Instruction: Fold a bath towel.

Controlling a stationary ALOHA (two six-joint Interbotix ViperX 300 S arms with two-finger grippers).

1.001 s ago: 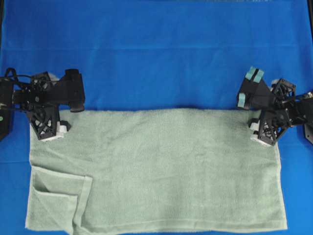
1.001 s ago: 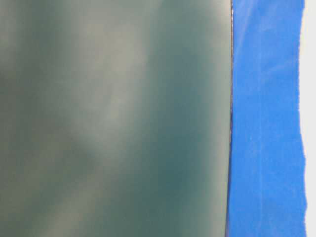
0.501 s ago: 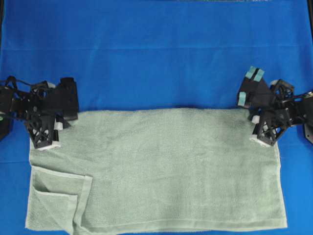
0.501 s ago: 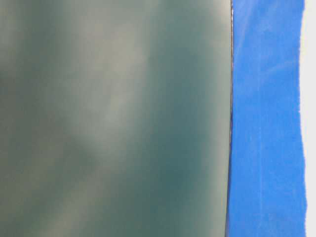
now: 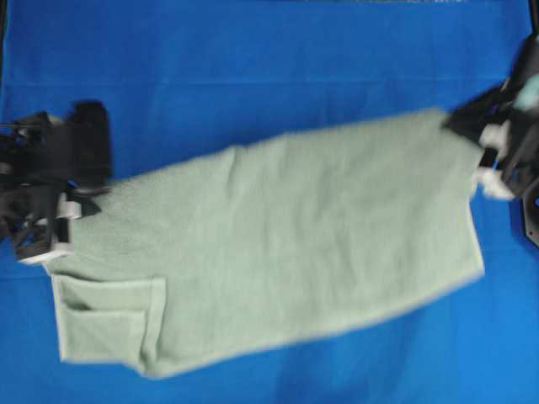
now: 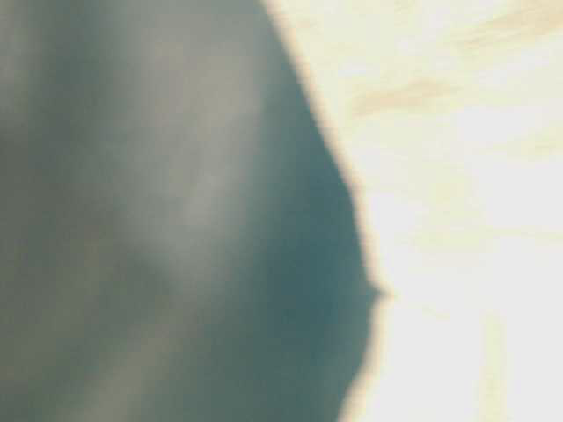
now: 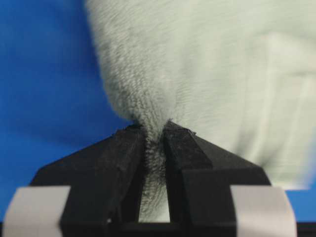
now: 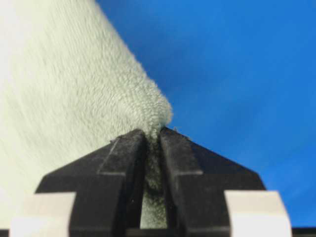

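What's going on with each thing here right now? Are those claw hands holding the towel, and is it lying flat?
left hand: shut on a bunched corner of the towel.
right hand: shut on another corner of the towel.
bath towel: held at two corners, lifted at a slant above the backdrop, with one near corner turned over onto itself.
blue cloth backdrop: spread under the towel.

You see the desk [image 5: 278, 76] covered edge to edge by a bright blue cloth [image 5: 253, 50], lit evenly, with faint horizontal creases near its far edge. At the left and right edges a narrow dark strip shows beyond the cloth. In the table-level view, the right half is a washed-out cream area with faint tan streaks, too blurred to identify.
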